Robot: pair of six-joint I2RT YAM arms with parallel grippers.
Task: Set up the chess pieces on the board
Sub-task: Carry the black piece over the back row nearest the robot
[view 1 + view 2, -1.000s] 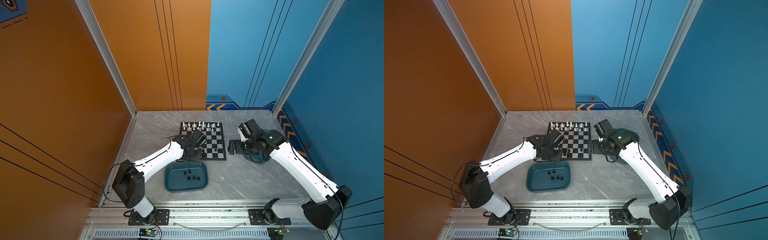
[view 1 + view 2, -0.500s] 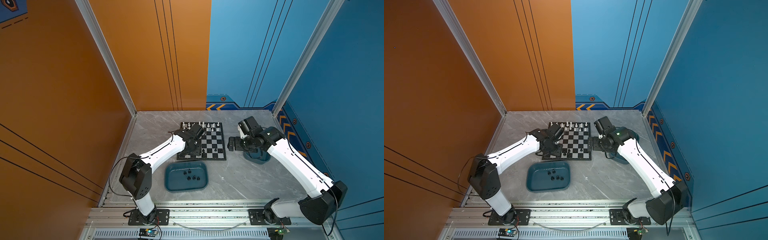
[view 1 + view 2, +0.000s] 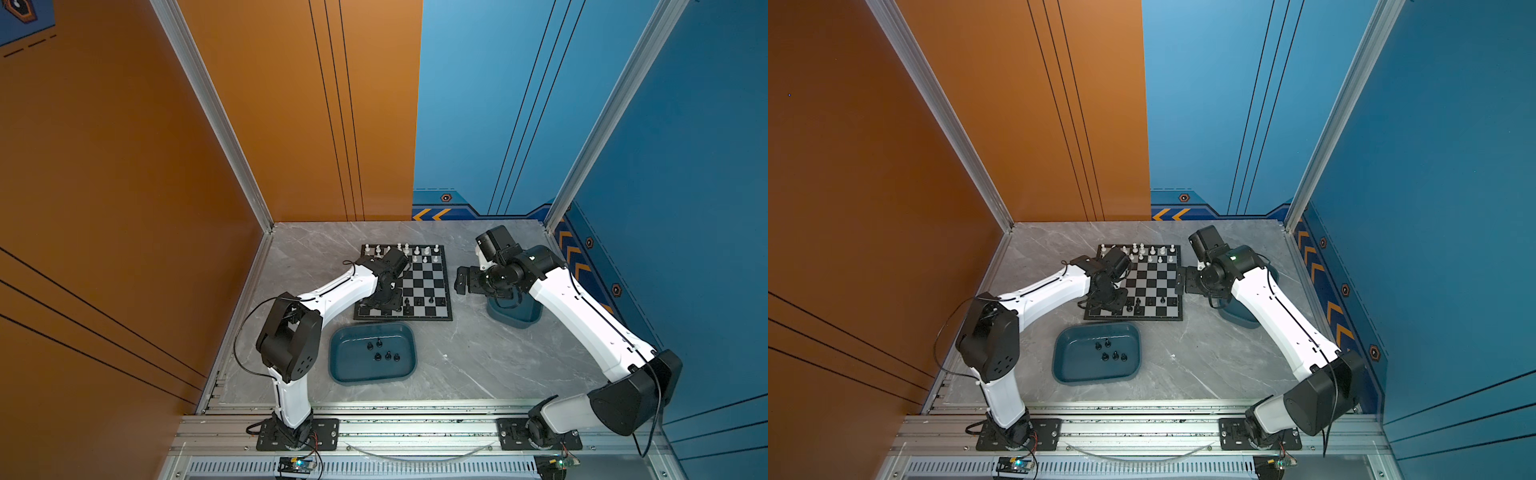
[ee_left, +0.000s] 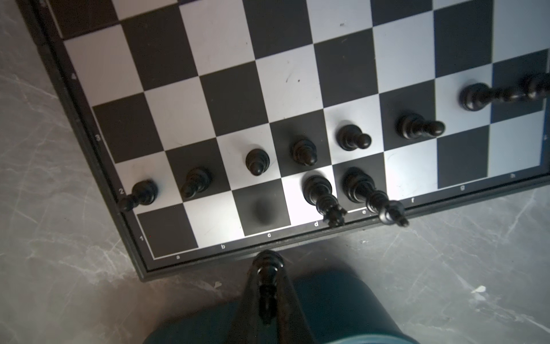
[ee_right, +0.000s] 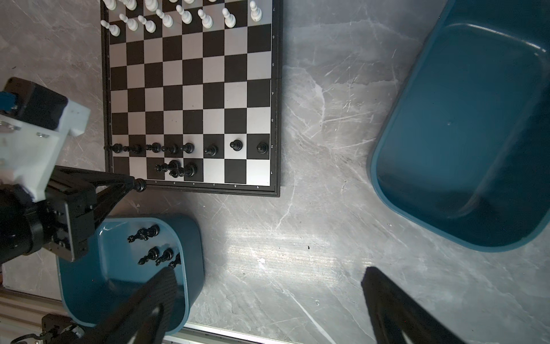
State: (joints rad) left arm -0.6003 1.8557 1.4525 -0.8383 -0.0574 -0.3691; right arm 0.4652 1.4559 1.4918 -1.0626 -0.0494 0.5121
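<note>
Jaws of the left gripper (image 4: 268, 278) pressed together on one black piece (image 4: 267, 259), pinched by its upper part, base down, hanging just off the near rim of the board (image 4: 226, 98) in line with the c file; a shadow sits on the bare c1 square, so that looks like the target, though what kind of piece it is I can't tell; right gripper (image 5: 268, 272) spread wide, holding nothing, poised over bare table (image 5: 312, 208) between the two trays; out onto the board now: eight black pawns (image 5: 188, 147) line the second row, two tall black pieces (image 4: 318, 187) stand on d1 and e1, six back-row squares open; far two rows look stocked with white pieces (image 5: 186, 17), though arm and frame edge hide some; near tray (image 3: 345, 365) holds five black pieces (image 3: 387, 355); right-hand tray (image 5: 461, 134) shows nothing inside; my read: white apparently done, black well past halfway, six placements left counting this one.
</note>
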